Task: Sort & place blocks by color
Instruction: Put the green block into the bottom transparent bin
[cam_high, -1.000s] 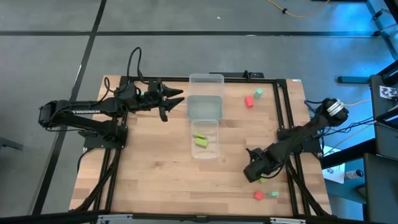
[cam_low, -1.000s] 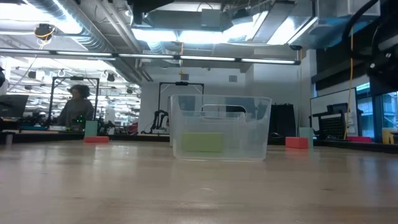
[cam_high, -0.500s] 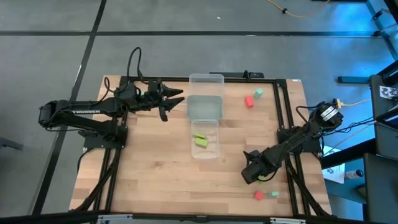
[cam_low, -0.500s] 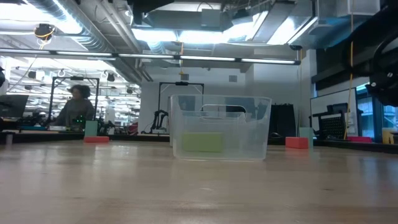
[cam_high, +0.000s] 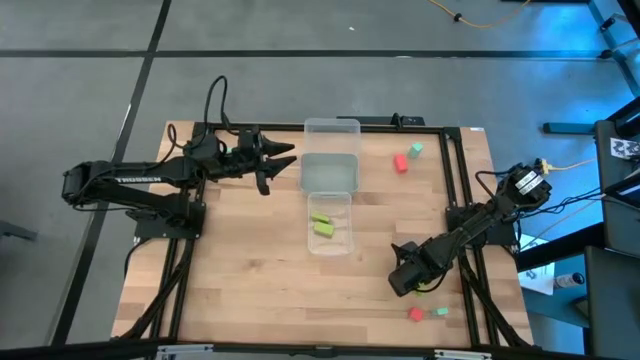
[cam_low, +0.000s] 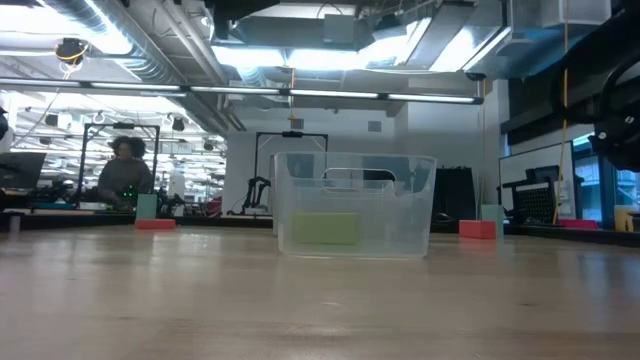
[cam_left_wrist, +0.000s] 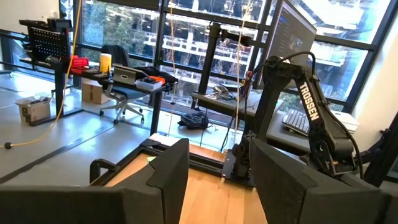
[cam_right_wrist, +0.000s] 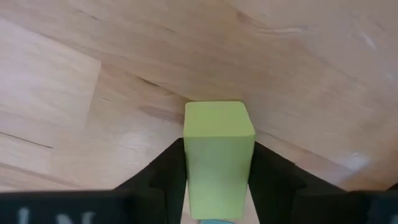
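My right gripper (cam_high: 405, 281) points down at the table's near right and is shut on a lime block (cam_right_wrist: 219, 152), which fills the gap between its dark fingers (cam_right_wrist: 163, 179). In the high view only a lime sliver (cam_high: 424, 290) shows beside the gripper. Two lime blocks (cam_high: 322, 225) lie in the nearest clear tray (cam_high: 343, 243). A red block (cam_high: 400, 163) and a teal block (cam_high: 415, 150) lie at the far right, and another red (cam_high: 415, 314) and teal (cam_high: 441, 312) block near the front edge. My left gripper (cam_high: 285, 156) hovers open at the far left. My right gripper pinches the lime block between its two fingers, one on each of two opposite side faces (cam_right_wrist: 189, 168). The fingers come from above, pointing steeply down. Wood shows all around the block's free end; whether it is lifted off the table I cannot tell.
Three clear trays stand in a row down the table's middle: the far one (cam_high: 331, 130), the middle one (cam_high: 329, 172) and the near one. A black frame rail (cam_high: 455, 190) runs along the right side. Bare wood (cam_high: 240, 260) lies at the near left.
My right gripper has sunk a little toward the table at the near right, over the lime block, then kept still. The blocks and trays stay where they were.
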